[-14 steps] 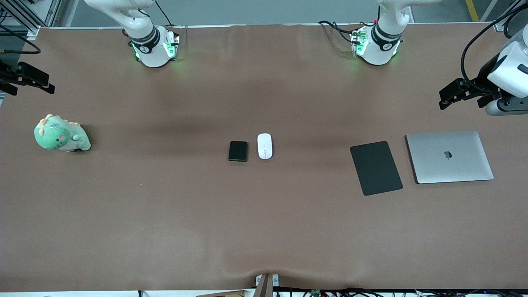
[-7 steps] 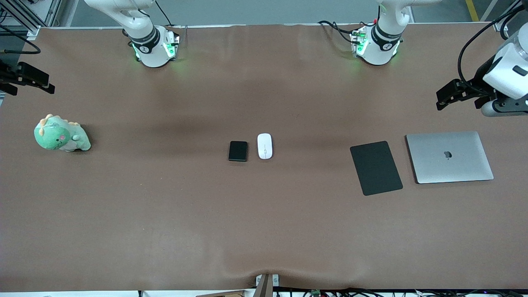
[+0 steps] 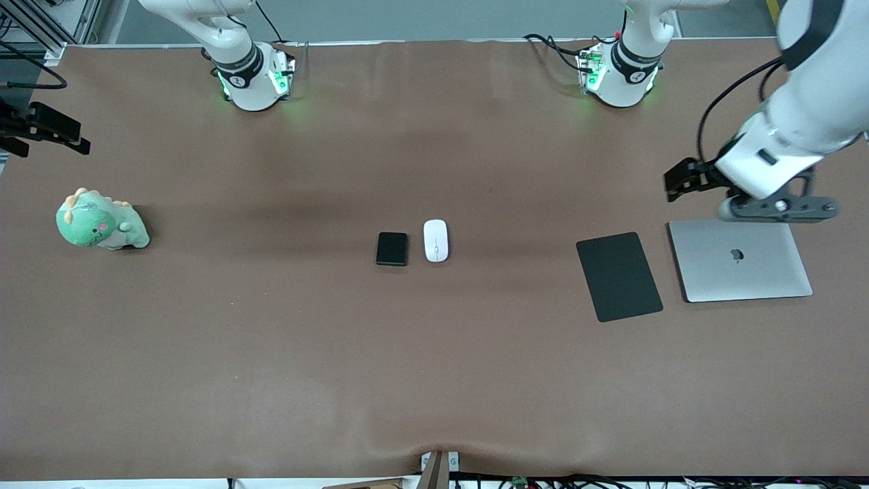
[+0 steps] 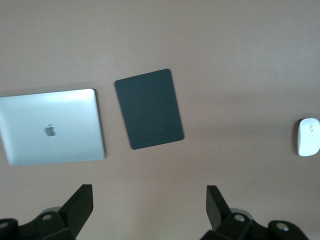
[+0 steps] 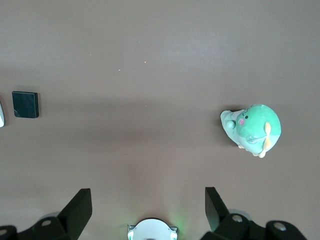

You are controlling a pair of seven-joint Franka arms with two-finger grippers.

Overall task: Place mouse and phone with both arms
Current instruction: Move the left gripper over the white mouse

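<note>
The mouse and the phone are lying side by side near the middle of the brown tabletop, close together but not touching, with the mouse toward the left arm's end. Neither is being held.

The left tool is hanging in the air over bare tabletop, just above the corner of the closed silver laptop that is sitting at the left arm's end. Its fingers are standing wide apart with nothing between them. A flat black mouse pad is lying just beside the laptop, between it and the mouse, and well apart from the mouse.

The right tool is waiting up at the right arm's end of the tabletop, its fingers also spread apart and gripping nothing. A green plush dinosaur is sitting on the tabletop below it, well apart from the phone.
</note>
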